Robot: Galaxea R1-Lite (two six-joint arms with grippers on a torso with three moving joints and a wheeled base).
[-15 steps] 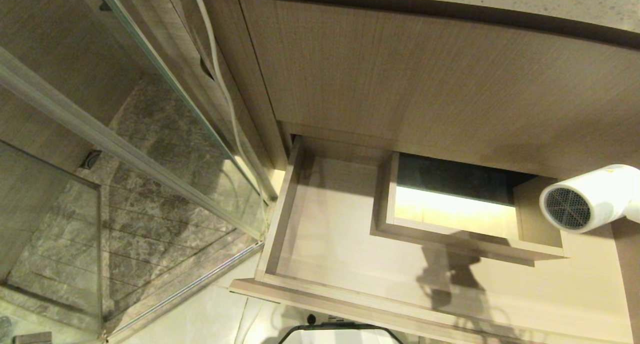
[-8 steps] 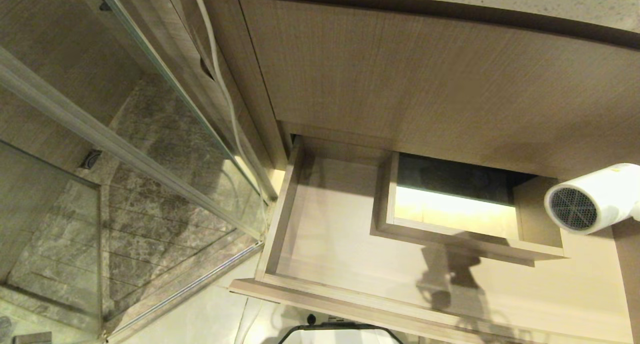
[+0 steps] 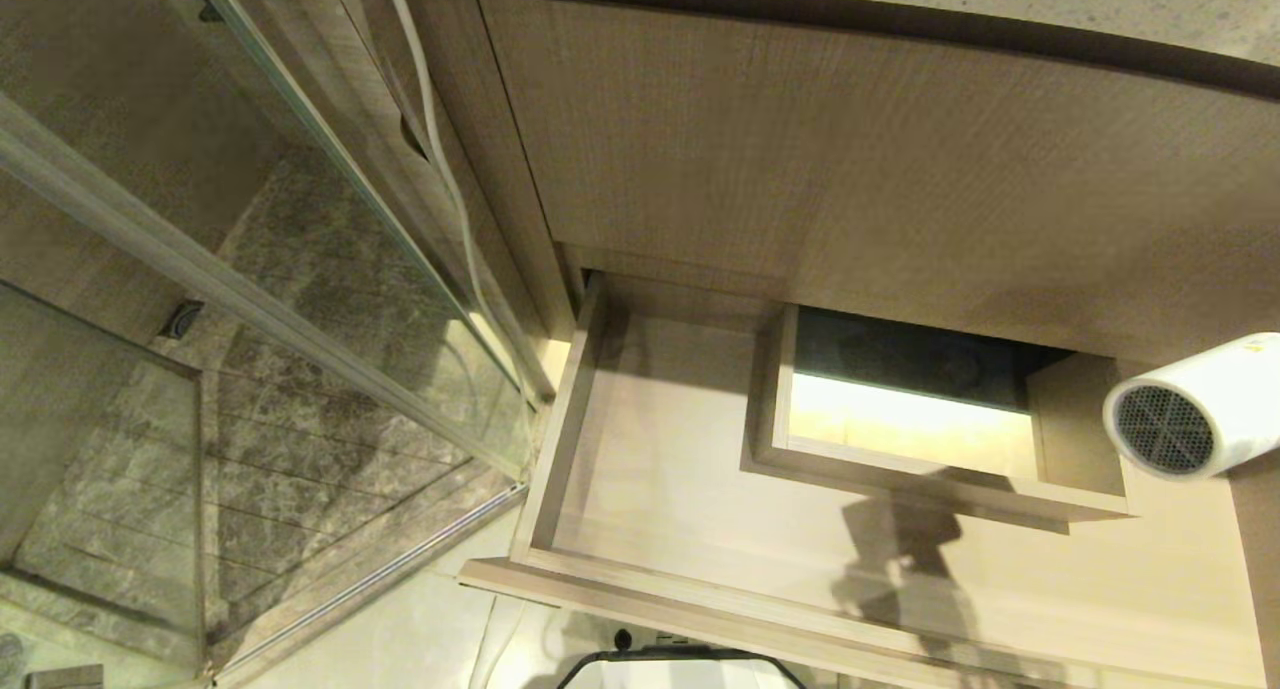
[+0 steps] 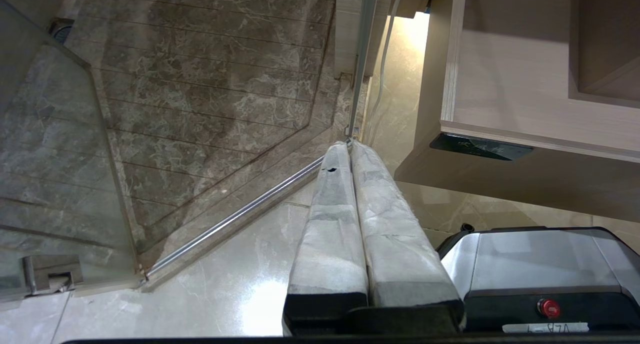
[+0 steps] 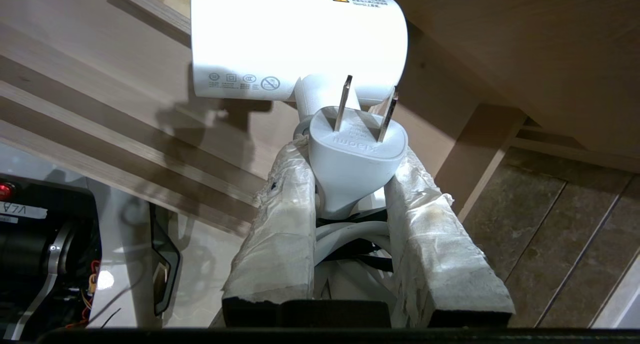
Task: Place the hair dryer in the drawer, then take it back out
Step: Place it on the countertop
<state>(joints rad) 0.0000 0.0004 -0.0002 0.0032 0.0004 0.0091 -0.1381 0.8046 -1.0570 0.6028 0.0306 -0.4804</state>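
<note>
A white plastic hair dryer (image 3: 1205, 409) with a short, round barrel hangs in the air above the right end of an open drawer (image 3: 700, 489). Its dark grey mesh grille faces the head camera. From the wrist, small grey printed symbols and a yellow warning triangle show on the barrel. The right gripper (image 5: 350, 184) clamps its padded fingers (image 5: 280, 219) around the handle, with the coiled white cord and two-pin plug (image 5: 356, 157) (prongs pointing toward the barrel) bundled between them. The left gripper (image 4: 348, 152) hangs over the floor, fingers pressed together, holding nothing.
</note>
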